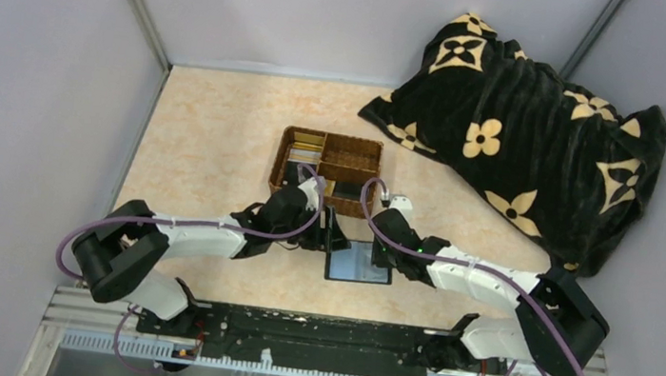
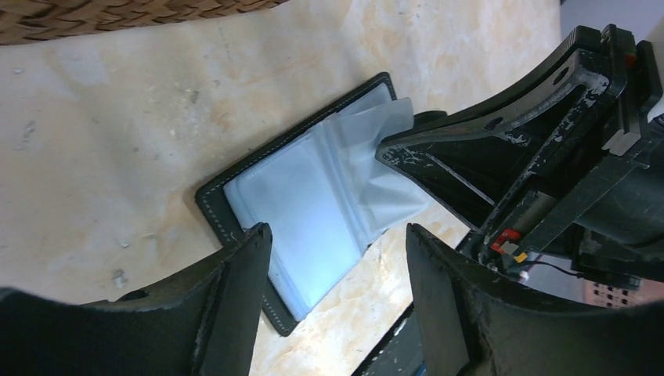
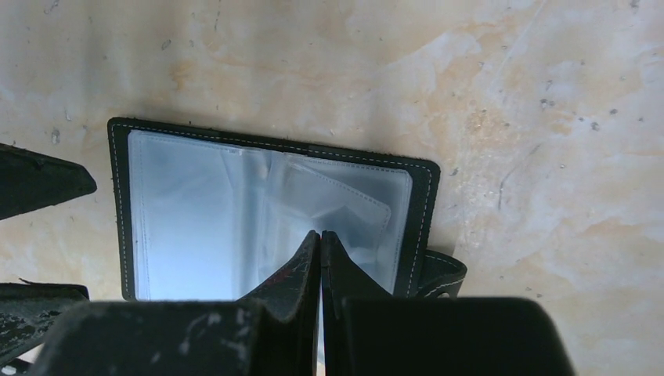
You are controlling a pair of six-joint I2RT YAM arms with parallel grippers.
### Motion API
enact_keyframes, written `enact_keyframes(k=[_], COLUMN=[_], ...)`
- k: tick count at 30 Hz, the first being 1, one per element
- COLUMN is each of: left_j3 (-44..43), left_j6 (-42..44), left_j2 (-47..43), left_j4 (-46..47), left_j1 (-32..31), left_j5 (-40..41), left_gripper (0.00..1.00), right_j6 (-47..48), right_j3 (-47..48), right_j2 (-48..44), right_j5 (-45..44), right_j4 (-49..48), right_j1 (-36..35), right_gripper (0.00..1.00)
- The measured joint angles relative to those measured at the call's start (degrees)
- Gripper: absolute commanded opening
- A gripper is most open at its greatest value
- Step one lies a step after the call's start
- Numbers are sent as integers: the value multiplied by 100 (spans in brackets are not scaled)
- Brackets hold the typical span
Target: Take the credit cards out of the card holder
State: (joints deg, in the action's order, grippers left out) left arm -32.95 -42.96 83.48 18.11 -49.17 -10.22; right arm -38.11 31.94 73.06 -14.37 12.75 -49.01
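The black card holder [image 1: 358,264] lies open on the table between my two grippers. Its pale clear sleeves [image 3: 203,211] show no card in them. My left gripper [image 2: 337,229] is open and empty, hovering over the holder's [image 2: 309,204] back left corner. My right gripper [image 3: 321,233] is shut over the holder's [image 3: 270,145] right half. It seems to pinch a clear sleeve page [image 2: 376,133], which lifts toward its fingertip. Gold and grey credit cards [image 1: 304,154] lie in a back compartment of the wicker tray. A dark card [image 1: 345,190] lies in a front compartment.
The brown wicker divided tray [image 1: 331,136] stands just behind the grippers; its edge shows in the left wrist view [image 2: 117,16]. A black blanket with tan flowers [image 1: 528,126] is heaped at the back right. Grey walls close in the table on the left, back and right.
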Motion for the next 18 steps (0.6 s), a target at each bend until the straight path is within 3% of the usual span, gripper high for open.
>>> enact_keyframes(k=[18], left_j3=[0], left_j6=[-503], left_j2=[553], left_j4=[398], left_j1=[-435], left_j5=[-184], left_gripper=[68], right_j6=[114], right_j3=[42], right_j2=[-63], right_j5=[46], right_j4=[13], right_j1=[0], right_gripper=[0])
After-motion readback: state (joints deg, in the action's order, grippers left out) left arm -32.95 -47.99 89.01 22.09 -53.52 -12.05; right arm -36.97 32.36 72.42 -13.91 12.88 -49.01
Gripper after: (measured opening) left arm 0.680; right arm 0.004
